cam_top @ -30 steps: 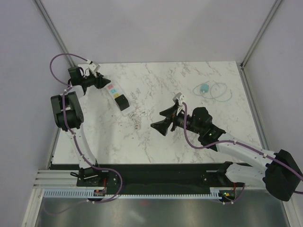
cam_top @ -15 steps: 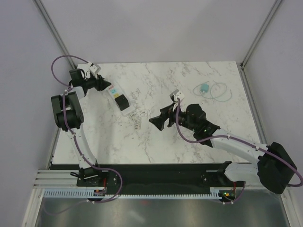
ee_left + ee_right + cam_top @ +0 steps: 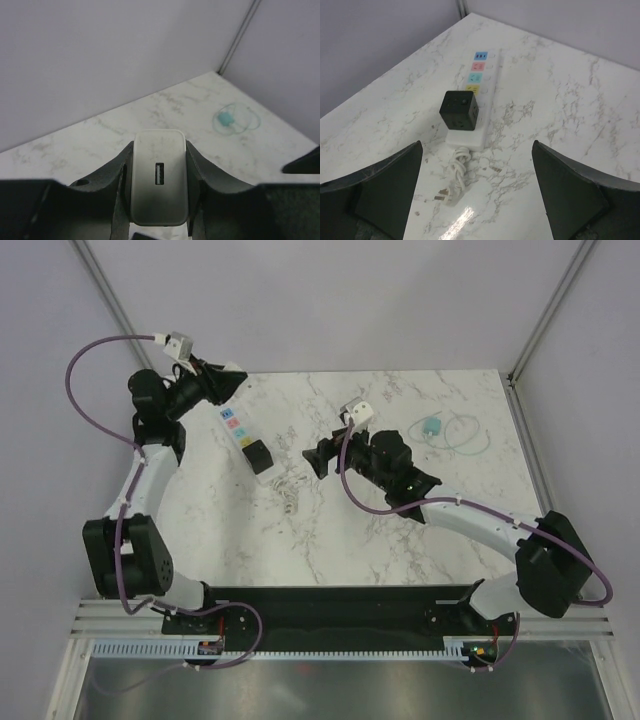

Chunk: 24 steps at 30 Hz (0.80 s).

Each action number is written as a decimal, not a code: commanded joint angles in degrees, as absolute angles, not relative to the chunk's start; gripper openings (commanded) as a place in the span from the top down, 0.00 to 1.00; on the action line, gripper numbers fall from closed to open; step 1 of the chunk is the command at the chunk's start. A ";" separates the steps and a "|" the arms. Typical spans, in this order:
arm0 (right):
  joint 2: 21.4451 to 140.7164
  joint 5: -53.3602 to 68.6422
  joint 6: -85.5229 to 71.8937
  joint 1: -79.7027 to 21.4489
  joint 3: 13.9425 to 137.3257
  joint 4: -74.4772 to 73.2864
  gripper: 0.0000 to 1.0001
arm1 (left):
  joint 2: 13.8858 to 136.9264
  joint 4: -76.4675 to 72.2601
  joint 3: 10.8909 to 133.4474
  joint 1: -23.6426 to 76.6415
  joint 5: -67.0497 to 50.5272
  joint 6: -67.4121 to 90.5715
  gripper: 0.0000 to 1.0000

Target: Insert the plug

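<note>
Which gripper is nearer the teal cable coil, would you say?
Right. The right gripper sits left of the teal cable coil; the left gripper, holding the charger, farther left.

A white marble-patterned table (image 3: 420,530) with grey veining carries everything, its near edge ending at a dark strip. On its far left part lies a white power strip (image 3: 236,430), flat and running diagonally from far-left to near-right, with small coloured labels in blue, red, teal and yellow along its top. A black cube adapter (image 3: 257,453) sits on the strip's nearer end. Just beyond that end, the strip's white cord (image 3: 288,485) lies bundled on the marble, touching the surface. Well apart, on the far right, a small teal piece (image 3: 432,426) rests beside a loosely looped clear cable (image 3: 470,435).
</note>
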State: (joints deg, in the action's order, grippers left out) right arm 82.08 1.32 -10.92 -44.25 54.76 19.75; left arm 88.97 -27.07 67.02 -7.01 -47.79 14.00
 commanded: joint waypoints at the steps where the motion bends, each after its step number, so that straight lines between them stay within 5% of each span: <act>1: 81.39 -2.12 -0.99 -44.21 56.34 31.86 0.02 | 81.14 -24.19 69.95 -0.71 -45.51 33.82 0.98; 7: 74.55 9.31 10.53 -44.65 49.67 47.96 0.02 | 69.18 -14.68 69.44 14.13 -41.86 33.14 0.98; 24: 67.15 11.87 22.48 -52.38 51.32 42.90 0.02 | 63.19 -13.10 66.62 25.84 -35.51 41.57 0.98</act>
